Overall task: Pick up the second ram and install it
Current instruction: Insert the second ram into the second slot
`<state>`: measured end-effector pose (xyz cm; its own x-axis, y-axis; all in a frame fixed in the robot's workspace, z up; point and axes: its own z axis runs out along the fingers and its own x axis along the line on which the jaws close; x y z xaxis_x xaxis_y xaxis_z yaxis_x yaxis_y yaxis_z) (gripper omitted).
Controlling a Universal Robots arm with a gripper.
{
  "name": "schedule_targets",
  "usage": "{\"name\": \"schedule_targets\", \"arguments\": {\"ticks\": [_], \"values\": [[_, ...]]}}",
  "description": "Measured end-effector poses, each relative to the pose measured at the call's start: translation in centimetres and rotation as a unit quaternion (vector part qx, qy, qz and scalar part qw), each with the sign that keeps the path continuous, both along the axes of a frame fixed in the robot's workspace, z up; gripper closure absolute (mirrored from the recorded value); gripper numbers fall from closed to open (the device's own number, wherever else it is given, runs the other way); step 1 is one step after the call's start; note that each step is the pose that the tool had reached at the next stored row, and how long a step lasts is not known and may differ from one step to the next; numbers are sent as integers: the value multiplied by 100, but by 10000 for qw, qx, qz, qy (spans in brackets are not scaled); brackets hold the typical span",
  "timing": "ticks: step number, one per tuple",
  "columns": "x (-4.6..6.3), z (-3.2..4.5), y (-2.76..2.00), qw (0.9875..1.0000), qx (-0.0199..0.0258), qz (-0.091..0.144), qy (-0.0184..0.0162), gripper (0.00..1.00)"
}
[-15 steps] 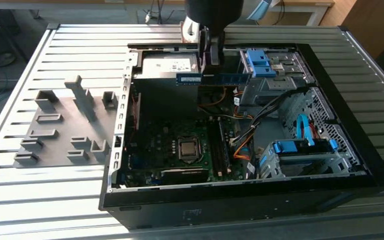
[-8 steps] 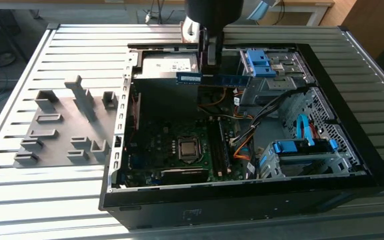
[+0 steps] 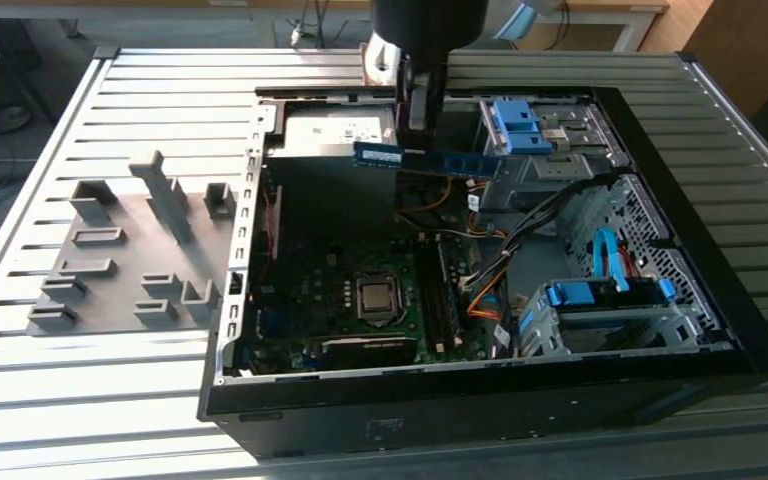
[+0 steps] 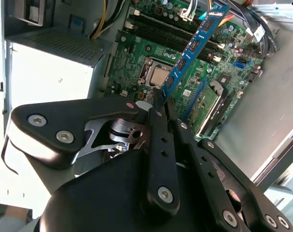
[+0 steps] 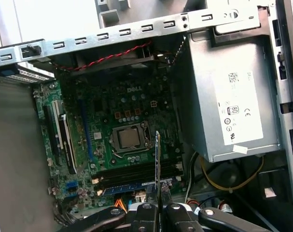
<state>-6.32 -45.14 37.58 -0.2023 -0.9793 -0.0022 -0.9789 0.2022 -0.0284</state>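
My gripper (image 3: 418,135) is shut on the second ram (image 3: 427,159), a narrow blue stick with black chips and a white label. I hold it level by its upper edge, in the air above the back part of the open computer case (image 3: 704,330). In the second wrist view the ram (image 4: 194,48) reaches out from the gripper (image 4: 160,99) over the green motherboard (image 4: 136,53). In the first wrist view the ram (image 5: 157,154) is edge-on, rising from the gripper (image 5: 158,195) above the dark memory slots (image 5: 136,171) beside the processor socket (image 5: 129,138).
A grey slotted plastic tray (image 3: 131,250) lies on the ribbed table on the exterior view's left. Inside the case are the silver power supply (image 5: 228,96), blue drive brackets (image 3: 518,125), orange and yellow cables (image 3: 484,300) and a drive cage (image 3: 611,310).
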Motion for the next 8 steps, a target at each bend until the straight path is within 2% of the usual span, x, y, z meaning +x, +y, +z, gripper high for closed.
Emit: {"name": "schedule_targets", "arguments": {"ticks": [8], "values": [[5, -2, 0, 9993, 0, -375, 0, 86]]}}
